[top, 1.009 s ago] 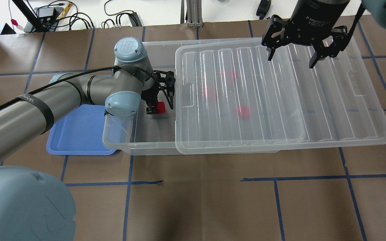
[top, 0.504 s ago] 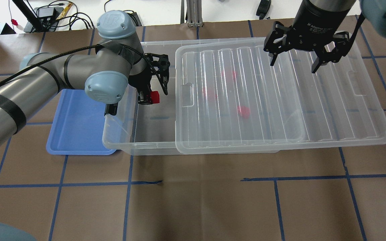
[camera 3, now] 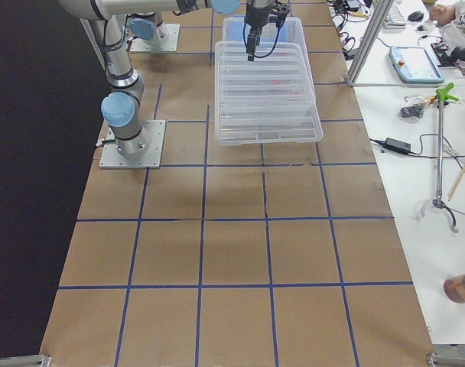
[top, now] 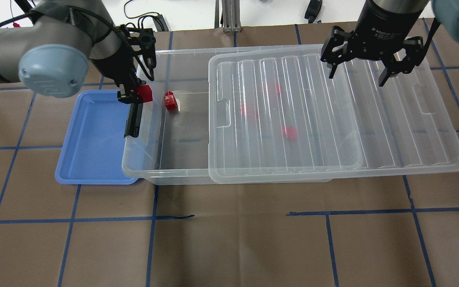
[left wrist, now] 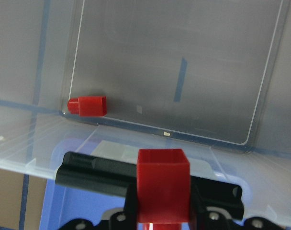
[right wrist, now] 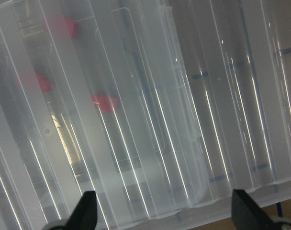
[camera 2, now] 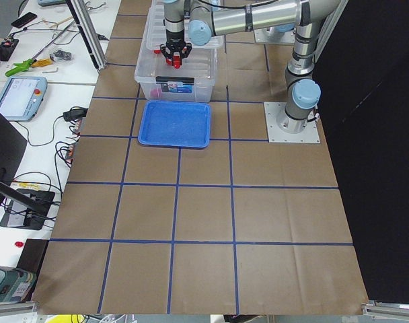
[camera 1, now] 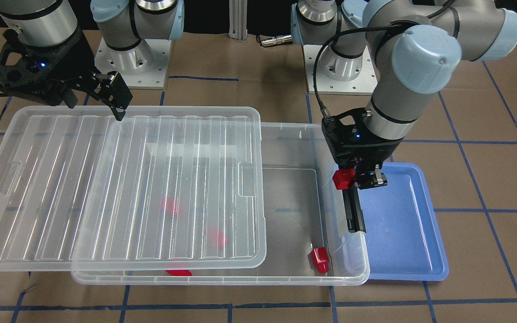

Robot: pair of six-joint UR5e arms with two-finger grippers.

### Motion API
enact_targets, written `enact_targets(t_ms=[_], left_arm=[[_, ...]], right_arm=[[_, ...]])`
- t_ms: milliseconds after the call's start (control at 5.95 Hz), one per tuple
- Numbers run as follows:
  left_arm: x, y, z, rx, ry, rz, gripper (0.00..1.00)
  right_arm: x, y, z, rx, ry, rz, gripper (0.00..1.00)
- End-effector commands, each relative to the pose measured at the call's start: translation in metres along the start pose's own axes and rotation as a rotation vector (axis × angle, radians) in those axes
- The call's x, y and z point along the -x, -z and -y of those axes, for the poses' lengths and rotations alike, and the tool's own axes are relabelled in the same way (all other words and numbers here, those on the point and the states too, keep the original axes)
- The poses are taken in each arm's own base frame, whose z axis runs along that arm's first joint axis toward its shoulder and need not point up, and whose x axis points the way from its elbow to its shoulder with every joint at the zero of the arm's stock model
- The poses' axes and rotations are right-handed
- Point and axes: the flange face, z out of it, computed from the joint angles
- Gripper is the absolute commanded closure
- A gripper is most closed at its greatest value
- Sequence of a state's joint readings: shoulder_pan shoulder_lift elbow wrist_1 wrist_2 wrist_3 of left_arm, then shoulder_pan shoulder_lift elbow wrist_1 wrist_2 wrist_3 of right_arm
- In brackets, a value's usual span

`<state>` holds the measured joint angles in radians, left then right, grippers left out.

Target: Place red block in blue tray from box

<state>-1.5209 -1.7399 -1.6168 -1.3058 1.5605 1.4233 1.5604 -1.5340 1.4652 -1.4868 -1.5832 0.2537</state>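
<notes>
My left gripper (top: 138,92) is shut on a red block (top: 146,93) and holds it above the clear box's (top: 142,163) short left wall, over the black clip (top: 132,119), beside the blue tray (top: 94,139). In the front view the held block (camera 1: 343,179) hangs between the box wall and the tray (camera 1: 402,233). In the left wrist view it (left wrist: 163,191) fills the jaws. A second red block (top: 170,100) lies in the box's uncovered end. Three more show dimly under the ribbed lid (top: 333,119). My right gripper (top: 357,77) is open and empty above the lid's far right.
The lid (camera 1: 106,188) lies shifted toward the robot's right, overhanging the box and covering most of it. Brown paper with blue tape lines covers the table (top: 229,239). Cables and gear lie on the white bench beyond the far edge (top: 74,16).
My left gripper has carried the red block up and left, from inside the box to above its left wall by the tray. This uncovered a second block. The right gripper drifted slightly right.
</notes>
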Motion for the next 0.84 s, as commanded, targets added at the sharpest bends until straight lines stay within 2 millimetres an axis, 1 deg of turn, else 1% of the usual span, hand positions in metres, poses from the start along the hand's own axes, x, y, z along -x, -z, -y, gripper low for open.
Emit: enact_targets(t_ms=[0, 168, 336, 504, 673], left_arm=[[0.025, -0.018, -0.098, 0.007, -0.039, -0.026, 0.95], [0.031, -0.048, -0.13, 0.004, -0.059, -0.036, 0.95], [0.034, -0.087, -0.136, 0.003, -0.115, -0.055, 0.95], [0.041, -0.127, -0.147, -0.001, -0.185, -0.07, 0.94], [0.039, -0.163, -0.148, -0.02, -0.181, -0.131, 0.92]], right_arm=[[-0.05, 0.0, 0.024, -0.002, 0.073, -0.007, 0.0], [-0.104, -0.001, 0.044, -0.001, 0.132, -0.006, 0.0], [-0.163, -0.004, 0.059, 0.009, 0.182, -0.002, 0.0], [-0.216, -0.016, 0.067, 0.031, 0.22, 0.005, 0.0], [-0.272, -0.034, 0.067, 0.051, 0.193, 0.022, 0.0]])
